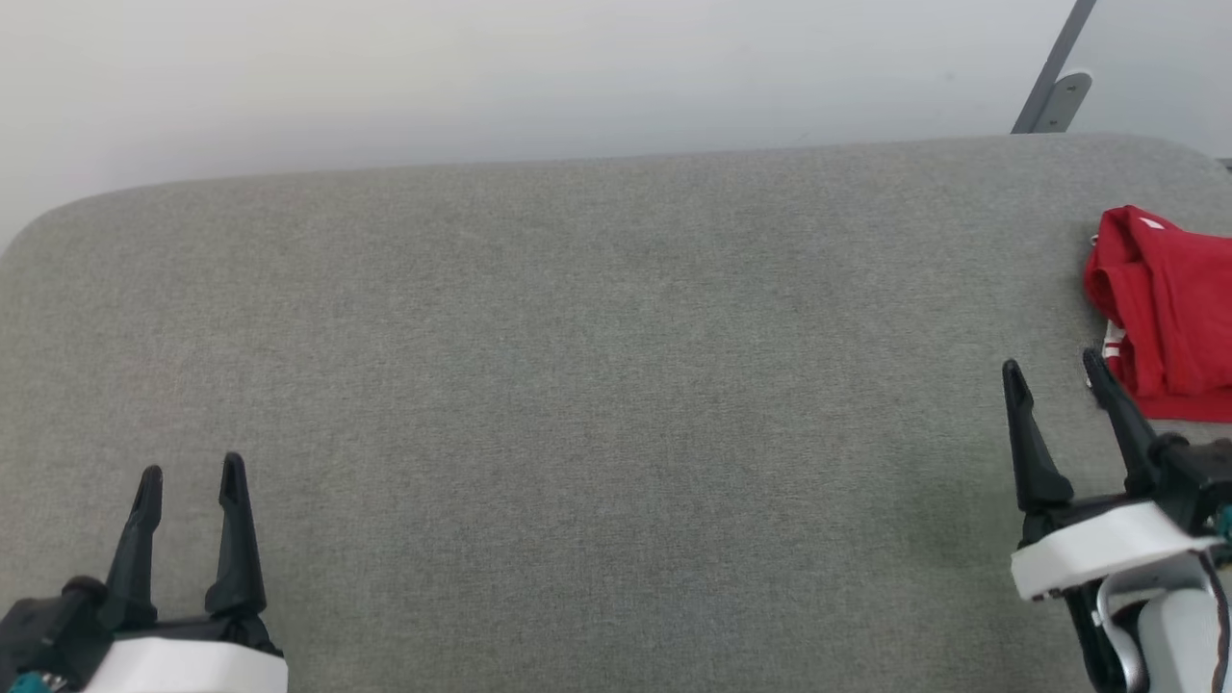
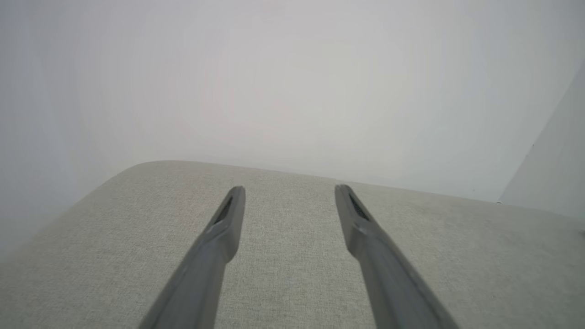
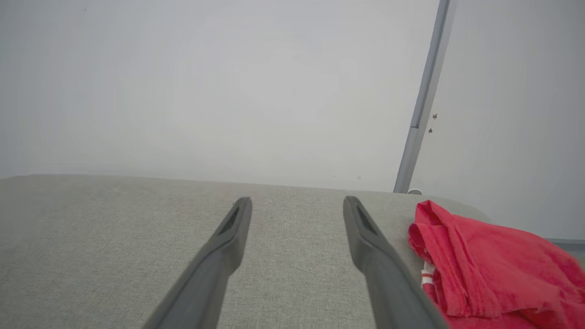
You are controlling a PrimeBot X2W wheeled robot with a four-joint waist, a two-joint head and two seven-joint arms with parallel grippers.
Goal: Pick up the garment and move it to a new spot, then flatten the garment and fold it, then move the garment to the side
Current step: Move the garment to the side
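The garment [image 1: 1169,308] is a bunched red cloth with a bit of white stripe trim, lying at the far right of the grey padded surface [image 1: 616,337] and cut off by the head view's edge. My right gripper [image 1: 1052,366] stands open just left of the cloth, its right finger close to the cloth's lower left corner and nothing between its fingers. The right wrist view has the garment [image 3: 484,269] right of the open right gripper [image 3: 297,201]. My left gripper [image 1: 192,468] is open at the lower left, far from the cloth, and the left gripper [image 2: 289,189] is over bare fabric.
The grey surface has rounded far corners and ends at a pale wall. A slanted grey metal post [image 1: 1054,82] rises behind the far right corner, and this post [image 3: 422,105] stands just beyond the garment. Bare fabric stretches between the two grippers.
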